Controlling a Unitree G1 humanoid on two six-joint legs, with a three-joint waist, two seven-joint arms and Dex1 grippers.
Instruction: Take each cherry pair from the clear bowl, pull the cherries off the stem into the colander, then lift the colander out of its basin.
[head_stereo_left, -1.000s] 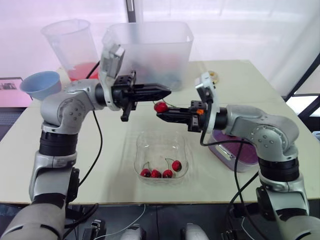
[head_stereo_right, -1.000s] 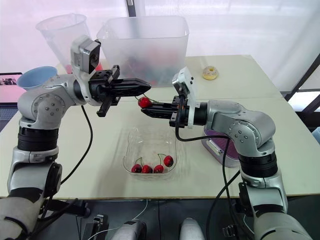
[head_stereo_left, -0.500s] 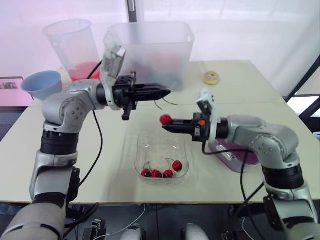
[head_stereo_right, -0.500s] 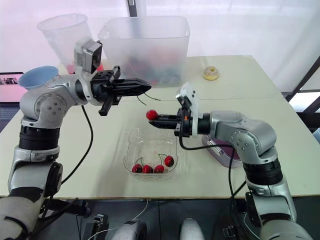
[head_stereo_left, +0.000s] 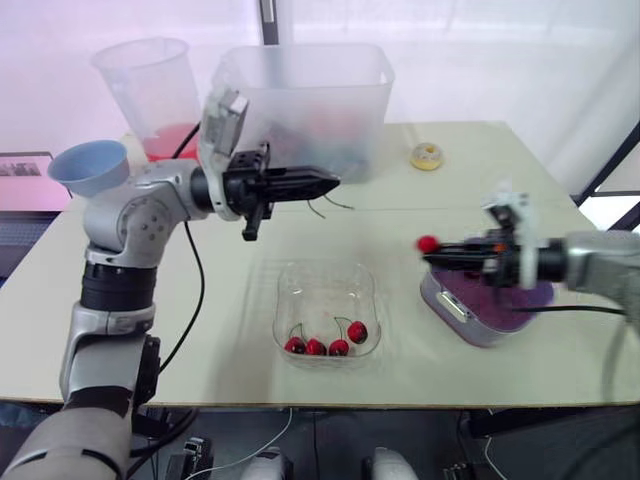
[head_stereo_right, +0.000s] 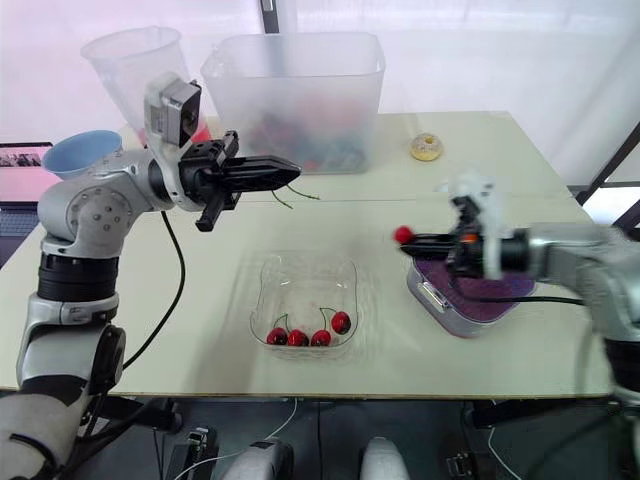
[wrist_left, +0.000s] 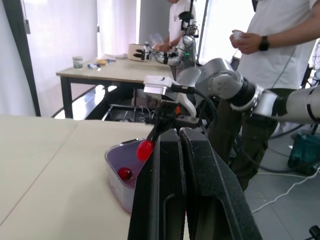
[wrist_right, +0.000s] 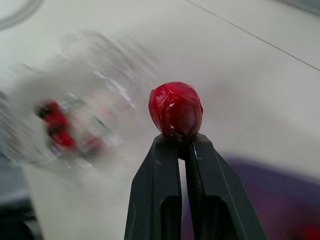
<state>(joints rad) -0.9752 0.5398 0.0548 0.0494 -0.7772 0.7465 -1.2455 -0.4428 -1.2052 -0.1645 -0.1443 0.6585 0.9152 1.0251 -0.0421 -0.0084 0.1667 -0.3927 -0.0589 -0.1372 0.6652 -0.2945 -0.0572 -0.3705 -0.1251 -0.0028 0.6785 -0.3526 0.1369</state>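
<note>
My right gripper (head_stereo_left: 433, 256) is shut on a single red cherry (head_stereo_left: 428, 243) and holds it in the air over the left rim of the purple colander (head_stereo_left: 492, 303), which sits in its clear basin at the table's right. One cherry (wrist_left: 125, 173) lies inside the colander. Up above the table's middle, my left gripper (head_stereo_left: 335, 181) is shut on a thin bare cherry stem (head_stereo_left: 320, 207) that dangles from its tips. The clear bowl (head_stereo_left: 290, 285) stands near the front centre with several cherries (head_stereo_left: 325, 345) on stems lying at its near end.
A large translucent tub (head_stereo_left: 305, 95) stands at the back centre, with a clear jug (head_stereo_left: 150, 95) holding something red to its left. A blue bowl (head_stereo_left: 88, 167) is at the far left and a small yellow ring (head_stereo_left: 427, 156) at the back right. People (wrist_left: 260, 45) stand beyond the table.
The cherry has come off the stem. My right gripper has carried it rightwards from the table's middle to over the colander's rim. The left gripper has stayed put with the stem.
</note>
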